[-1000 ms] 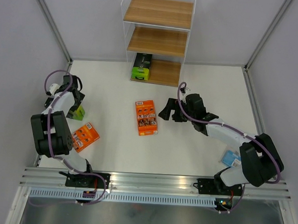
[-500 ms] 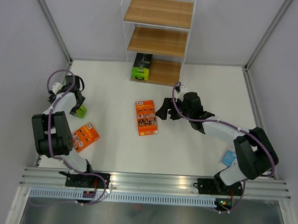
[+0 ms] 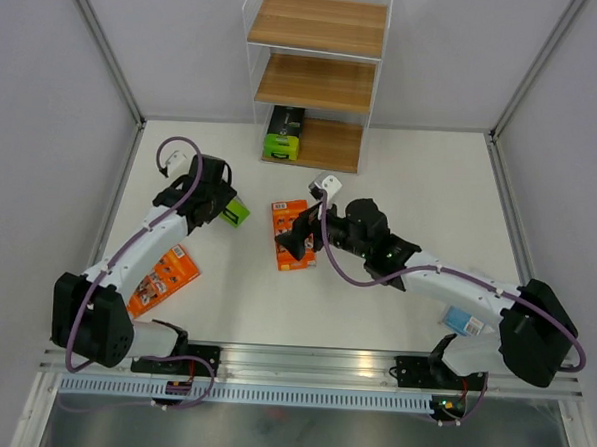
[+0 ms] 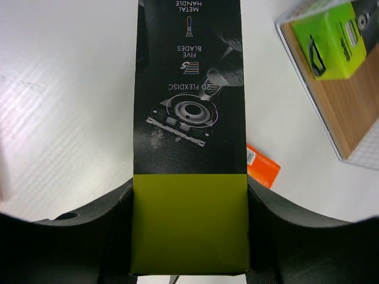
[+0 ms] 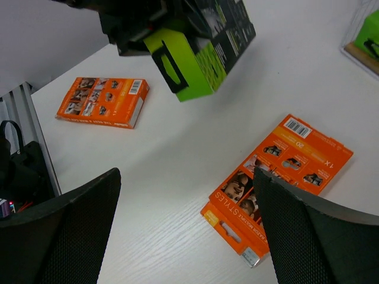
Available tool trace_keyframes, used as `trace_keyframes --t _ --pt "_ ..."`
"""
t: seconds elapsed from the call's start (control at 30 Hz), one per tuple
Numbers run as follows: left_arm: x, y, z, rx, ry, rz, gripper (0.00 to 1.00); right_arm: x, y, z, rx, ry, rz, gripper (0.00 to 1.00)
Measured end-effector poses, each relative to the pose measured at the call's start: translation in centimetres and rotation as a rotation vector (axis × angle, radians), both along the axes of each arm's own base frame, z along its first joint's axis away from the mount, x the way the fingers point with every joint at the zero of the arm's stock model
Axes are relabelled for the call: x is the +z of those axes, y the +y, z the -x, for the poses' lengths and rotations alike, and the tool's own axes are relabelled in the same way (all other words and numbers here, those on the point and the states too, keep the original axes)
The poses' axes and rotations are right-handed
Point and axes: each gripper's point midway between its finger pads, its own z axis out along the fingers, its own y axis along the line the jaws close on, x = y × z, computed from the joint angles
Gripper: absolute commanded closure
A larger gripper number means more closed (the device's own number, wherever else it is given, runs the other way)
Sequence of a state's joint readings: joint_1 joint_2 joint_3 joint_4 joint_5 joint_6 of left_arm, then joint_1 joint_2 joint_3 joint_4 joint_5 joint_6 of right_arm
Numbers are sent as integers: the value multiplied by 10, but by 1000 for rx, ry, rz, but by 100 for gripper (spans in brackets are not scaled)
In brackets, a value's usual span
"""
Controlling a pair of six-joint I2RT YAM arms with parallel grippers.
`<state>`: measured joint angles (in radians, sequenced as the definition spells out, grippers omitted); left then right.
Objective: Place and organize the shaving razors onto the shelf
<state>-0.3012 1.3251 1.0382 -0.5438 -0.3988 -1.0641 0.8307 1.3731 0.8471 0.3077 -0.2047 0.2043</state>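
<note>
While left claw [image 4: 189,228] pinches green pack [image 4: 189,118], its top cropped, right claw [image 5: 186,228] spread.

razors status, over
Left fingers shut on green pack, held off table. Right fingers open above orange pack. Second green pack on shelf bottom board. Arms close together mid-table.

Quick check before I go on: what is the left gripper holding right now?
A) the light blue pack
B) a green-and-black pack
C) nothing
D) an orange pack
B: the left gripper is shut on the green-and-black pack, clamped on both sides in the left wrist view.
</note>
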Motion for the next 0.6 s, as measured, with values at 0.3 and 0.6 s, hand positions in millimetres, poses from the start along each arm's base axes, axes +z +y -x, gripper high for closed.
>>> trace_keyframes --t 0.3,0.6 --pt "-4 -101 28 -257 15 21 44 11 -49 2 -268 -21 -3 2" --pt "17 -197 7 -621 -75 -274 45 -9 -166 -14 -758 219 40 2"
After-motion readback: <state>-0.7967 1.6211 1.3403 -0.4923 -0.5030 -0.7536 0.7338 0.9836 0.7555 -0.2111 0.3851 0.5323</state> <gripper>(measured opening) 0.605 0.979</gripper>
